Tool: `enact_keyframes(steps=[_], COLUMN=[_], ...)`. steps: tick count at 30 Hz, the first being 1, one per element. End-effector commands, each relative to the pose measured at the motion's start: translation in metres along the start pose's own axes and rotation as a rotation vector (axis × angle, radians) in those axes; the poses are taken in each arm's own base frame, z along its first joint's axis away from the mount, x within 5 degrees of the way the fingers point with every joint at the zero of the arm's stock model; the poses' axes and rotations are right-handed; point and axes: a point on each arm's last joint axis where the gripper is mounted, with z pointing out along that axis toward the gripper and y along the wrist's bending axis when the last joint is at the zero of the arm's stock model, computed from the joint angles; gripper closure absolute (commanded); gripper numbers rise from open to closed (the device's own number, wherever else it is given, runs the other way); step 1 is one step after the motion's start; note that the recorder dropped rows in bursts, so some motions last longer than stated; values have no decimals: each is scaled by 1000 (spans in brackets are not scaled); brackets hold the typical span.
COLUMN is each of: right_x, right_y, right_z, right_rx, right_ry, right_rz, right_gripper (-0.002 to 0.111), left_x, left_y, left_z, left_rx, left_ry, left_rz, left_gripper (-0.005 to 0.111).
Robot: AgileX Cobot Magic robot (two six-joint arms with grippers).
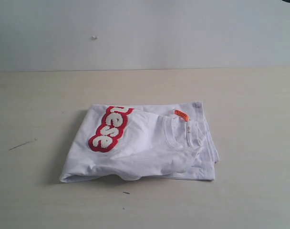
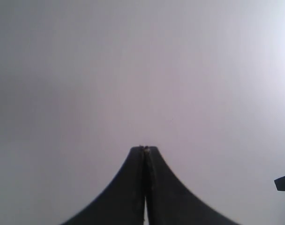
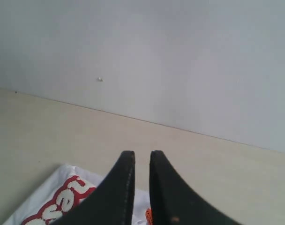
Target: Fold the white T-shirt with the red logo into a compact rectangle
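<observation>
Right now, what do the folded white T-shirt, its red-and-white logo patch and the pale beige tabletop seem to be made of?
White T-shirt: soft matte knit, likely cotton; it creases and has a ribbed collar. Logo patch: fuzzy raised pile, white on red, probably chenille. Tabletop: smooth pale board, maybe laminate; faint scuffs.

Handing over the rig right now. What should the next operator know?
Left gripper: shut, empty, shirt not in its view.
Right gripper: jaws slightly apart, empty, raised high over the table, away from the shirt.
Shirt: folded on the table, red logo partly showing on top.
Done: rough rectangle.
Left: probably just tidying the uneven layers by the collar, if anything.
</observation>
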Motion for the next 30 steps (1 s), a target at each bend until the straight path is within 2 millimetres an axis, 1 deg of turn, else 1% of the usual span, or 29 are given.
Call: enact_keyframes(steps=[1, 18, 21, 23, 25, 30], right_x=[0, 0, 0, 0, 0, 0], right_y=[-1, -1, -1, -1, -1, -1], right_z=[0, 0, 0, 0, 0, 0], right_rx=[4, 4, 4, 4, 4, 4], right_ry=[-8, -8, -8, -8, -8, -8], right_rz=[6, 7, 7, 7, 7, 8], right_gripper=[94, 94, 94, 94, 94, 94], left_x=[2, 2, 2, 3, 5, 9], left_y=[0, 0, 1, 2, 4, 6], left_z=[0, 0, 0, 0, 0, 0], left_rx=[1, 1, -8, -40, -82, -169], left_ry=[11, 11, 10, 16, 19, 16], left_rz=[0, 5, 62, 82, 52, 94], left_gripper=[107, 107, 107, 107, 107, 107])
